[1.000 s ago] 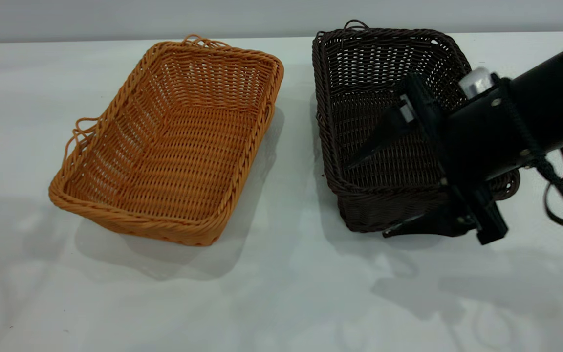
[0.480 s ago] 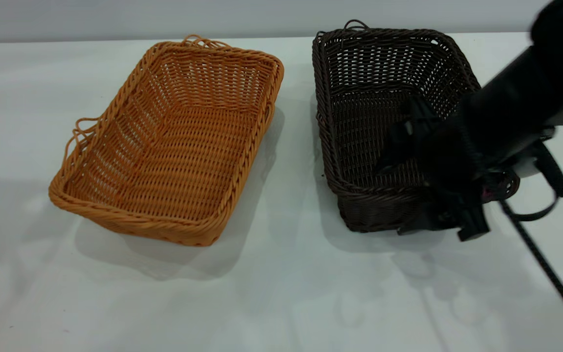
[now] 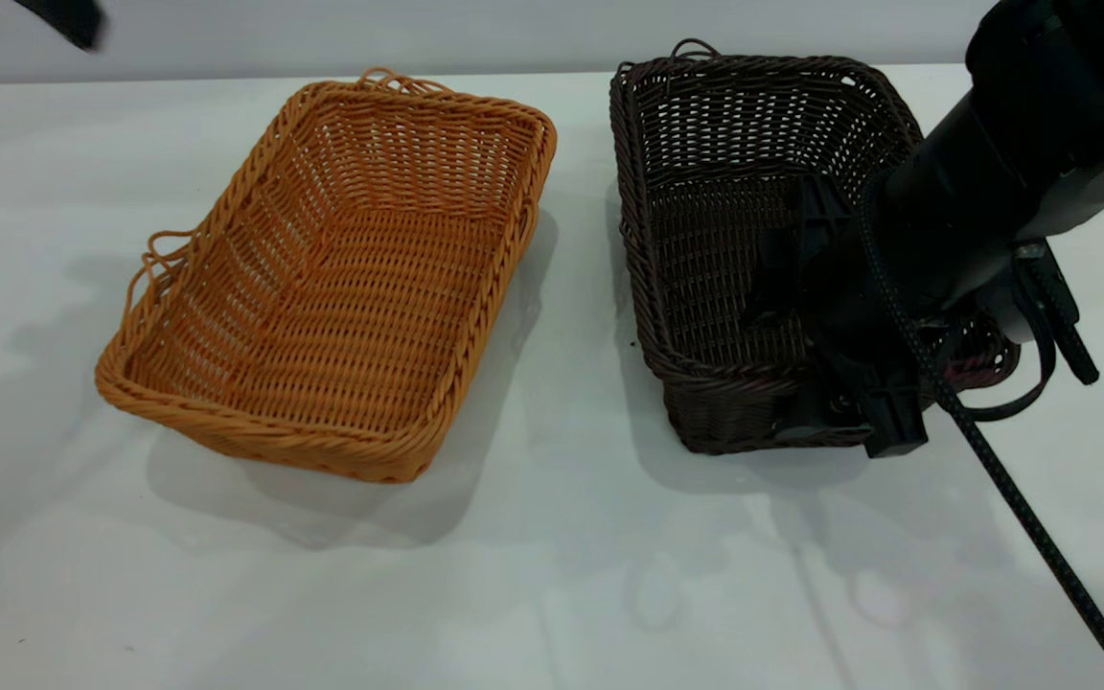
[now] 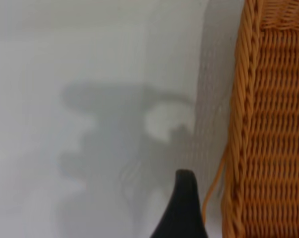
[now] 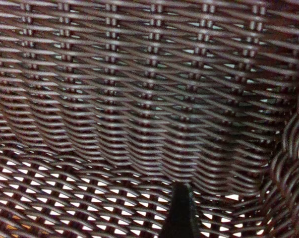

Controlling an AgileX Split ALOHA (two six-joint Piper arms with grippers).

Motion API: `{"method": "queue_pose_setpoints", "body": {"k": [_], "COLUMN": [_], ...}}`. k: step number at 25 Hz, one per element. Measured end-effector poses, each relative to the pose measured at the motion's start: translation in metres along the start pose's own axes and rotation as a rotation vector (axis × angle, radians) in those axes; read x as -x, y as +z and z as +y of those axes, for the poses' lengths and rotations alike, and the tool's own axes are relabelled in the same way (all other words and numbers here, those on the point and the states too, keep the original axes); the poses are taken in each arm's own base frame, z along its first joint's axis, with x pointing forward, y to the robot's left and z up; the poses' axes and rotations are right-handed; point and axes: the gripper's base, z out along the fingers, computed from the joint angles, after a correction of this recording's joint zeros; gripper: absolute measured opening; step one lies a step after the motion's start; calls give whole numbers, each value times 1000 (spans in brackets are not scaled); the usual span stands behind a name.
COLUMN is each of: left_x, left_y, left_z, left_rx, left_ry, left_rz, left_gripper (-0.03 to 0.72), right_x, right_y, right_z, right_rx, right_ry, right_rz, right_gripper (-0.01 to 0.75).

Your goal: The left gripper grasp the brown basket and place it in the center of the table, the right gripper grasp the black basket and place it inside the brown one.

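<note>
Since a second ago right gripper (image 3: 787,369) dropped onto black basket (image 3: 744,172) near wall — fingers straddling, whether clenched cannot tell. Left gripper (image 4: 181,208) beside brown basket (image 3: 341,278), spread unclear. Seat rim deep before squeezing.

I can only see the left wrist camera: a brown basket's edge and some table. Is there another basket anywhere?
Observer: Yes, a black basket sits on the table, right of the brown basket, not touching it.
Operator: Where's the other claw?
Observer: The right claw is at the black basket's near wall.
Operator: And mine?
Observer: The left claw is out past the brown basket's far left side.
</note>
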Motion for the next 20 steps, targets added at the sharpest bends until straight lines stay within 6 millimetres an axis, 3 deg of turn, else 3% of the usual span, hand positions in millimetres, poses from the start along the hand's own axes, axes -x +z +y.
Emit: {"method": "queue_pose_setpoints", "body": {"k": [5,9,14,20], "left_x": [6,6,2,-8], "left_y": [58,93,122,150], "left_z": [-6,-21,-24,-20], "left_rx": [-21,-54,-58,-42], "left_ry": [0,-7,-11,-28], "left_rz": [67,110,134,137], "left_gripper": [576,576,576,561], "right_x": [0,0,0,3], "right_y": [0,0,0,5], "right_z": [0,0,0,-3], "right_rx": [0,0,0,-16], "right_ry": [1,0,-10,-20], "right_rz": [1,3,3,-19], "right_gripper": [534,533,528,459]}}
